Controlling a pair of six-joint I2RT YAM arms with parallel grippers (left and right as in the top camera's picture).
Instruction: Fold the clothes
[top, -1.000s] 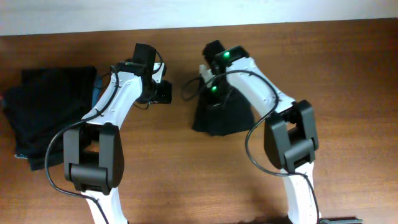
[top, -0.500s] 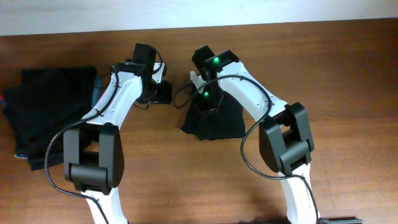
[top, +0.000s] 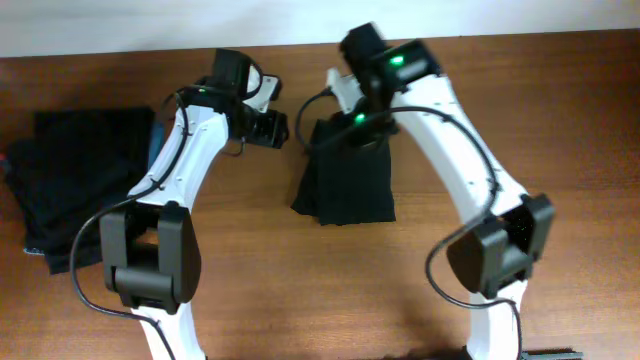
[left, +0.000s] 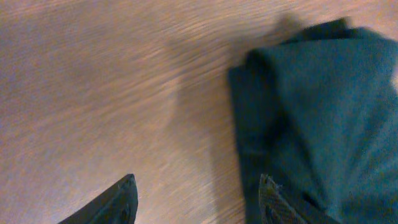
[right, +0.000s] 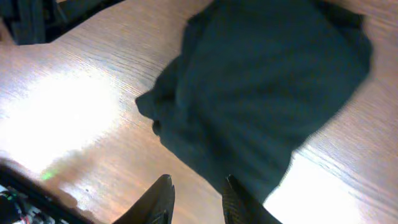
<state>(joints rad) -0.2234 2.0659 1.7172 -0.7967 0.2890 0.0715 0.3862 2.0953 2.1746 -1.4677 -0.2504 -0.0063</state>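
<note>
One of the clothes, a folded black garment (top: 345, 185), lies flat mid-table. It is also in the left wrist view (left: 317, 106) and the right wrist view (right: 261, 81). My right gripper (right: 198, 186) hovers over the garment's far edge, slightly open, with cloth and wood showing between its fingers. My left gripper (left: 199, 186) stands open just left of the garment's far-left corner. Bare wood lies between its fingertips, and its right fingertip (left: 270, 196) is over the cloth's edge. More black clothes form a stack (top: 80, 185) with a teal-blue edge (top: 155, 150) at the left.
The wooden table (top: 560, 130) runs to a pale wall along the far edge. Both white arms reach in from the near side, the left arm (top: 175, 165) between stack and garment, the right arm (top: 460, 150) arching over the garment's right side.
My right gripper has opened, let go of the garment and risen towards the far edge. The garment has dropped from a peaked heap to lying flat. My left gripper shifted slightly right.
</note>
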